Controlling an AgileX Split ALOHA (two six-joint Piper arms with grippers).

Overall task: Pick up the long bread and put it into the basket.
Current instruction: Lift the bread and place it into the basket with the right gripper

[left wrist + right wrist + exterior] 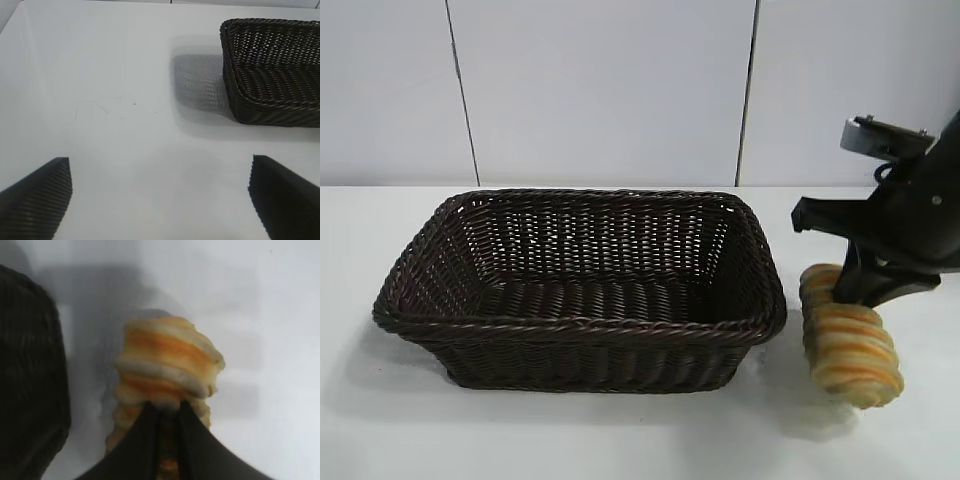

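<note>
The long bread [850, 340], a golden loaf with orange and pale spiral ridges, hangs just right of the basket [580, 320], lifted off the table. My right gripper [855, 292] is shut on the loaf's upper part; in the right wrist view the fingers [150, 425] pinch the bread [167, 362] tightly, with the basket's rim [30, 370] beside it. The dark brown wicker basket stands empty at the table's middle. My left gripper [160, 200] is open and empty over bare table, away from the basket [272, 70]; it does not show in the exterior view.
A white table [620, 440] bears everything, with a white panelled wall [600, 90] behind. The basket's right rim [775, 300] lies close to the hanging loaf. The bread casts a shadow [800, 415] on the table below it.
</note>
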